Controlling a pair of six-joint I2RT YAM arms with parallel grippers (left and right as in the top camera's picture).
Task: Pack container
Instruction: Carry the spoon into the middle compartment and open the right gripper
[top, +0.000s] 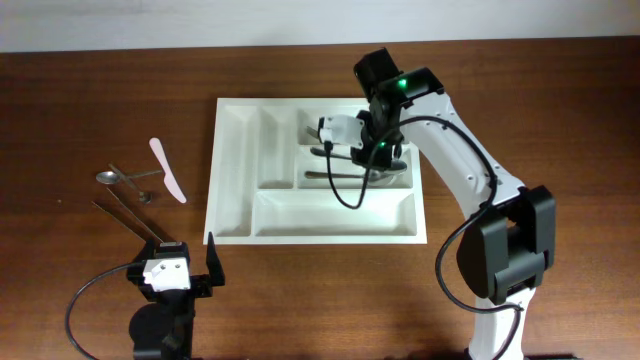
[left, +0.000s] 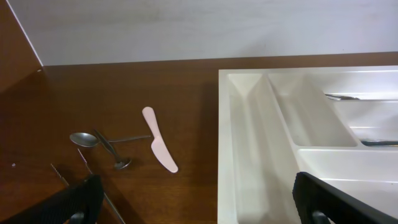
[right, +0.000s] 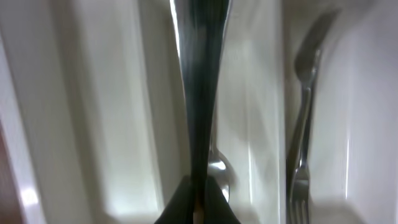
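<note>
Now my right fingers (right: 199, 204) are pinched narrow on a dark handle (right: 198, 93), which runs away from them toward 12 o'clock in the right wrist view. Under it is the white floor of the container (right: 112, 124). What looks like a spoon bowl (right: 217, 173) shines just beside the handle, and a fork (right: 303, 124) lies in the next compartment at 3 o'clock, behind a dividing wall. Seen from above, these fingers hang over the 2 o'clock part of the container, which sits in the middle of the table (top: 100, 80).

My left fingers (left: 198, 186) are spread wide and hold nothing. They wait raised at 7 o'clock of the container, apart from it.

I judge the packing as begun but not near finished. A few pieces lie inside, all in the 2 o'clock part. The long compartment at 6 o'clock and the narrow ones at 9 o'clock look bare. On the table at 9 o'clock of the container wait a pale knife (top: 168, 170), a large spoon (top: 108, 177), a small spoon (top: 146, 196) and some thin long pieces (top: 125, 215) that I cannot name. The piece I hold must be set down, and then these must be brought in.
</note>
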